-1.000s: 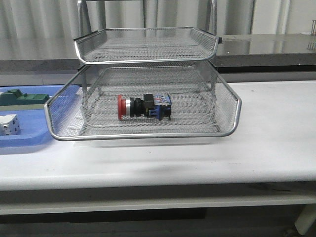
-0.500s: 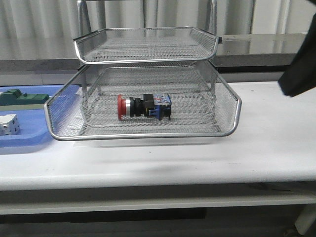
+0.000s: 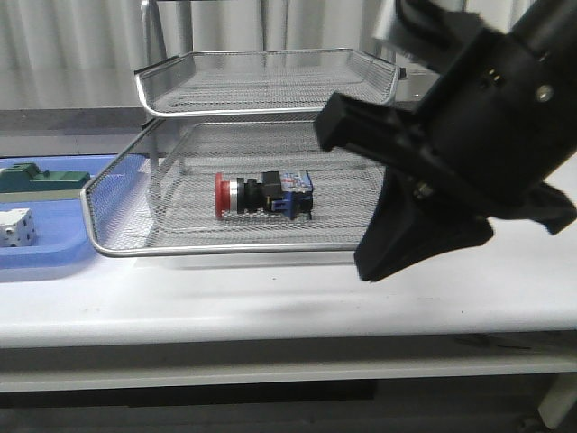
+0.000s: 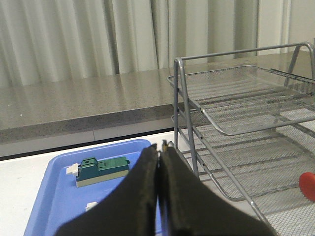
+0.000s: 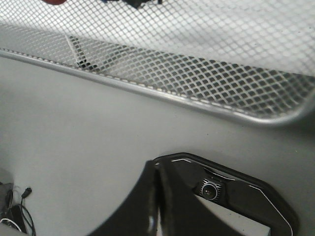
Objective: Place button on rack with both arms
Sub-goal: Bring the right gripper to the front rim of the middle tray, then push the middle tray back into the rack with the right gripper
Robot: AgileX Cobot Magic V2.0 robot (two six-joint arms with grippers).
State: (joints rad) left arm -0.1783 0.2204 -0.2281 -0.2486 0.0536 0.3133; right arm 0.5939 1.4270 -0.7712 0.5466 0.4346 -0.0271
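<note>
The button, red cap to the left and blue block to the right, lies on its side in the pulled-out lower tray of the silver wire rack. My right arm looms large on the right of the front view, hiding the rack's right side. Its gripper is shut and empty, pointing down in front of the tray's front rim. In the right wrist view the gripper hangs over bare table short of the rim. My left gripper is shut and empty, beside the rack; the red cap shows at the edge.
A flat blue tray left of the rack holds a green block and a white cube. A black camera housing and cables lie below the table's front edge in the right wrist view.
My right arm has swung in from the right edge and now fills the right half of the front view. The button and rack have not moved.
</note>
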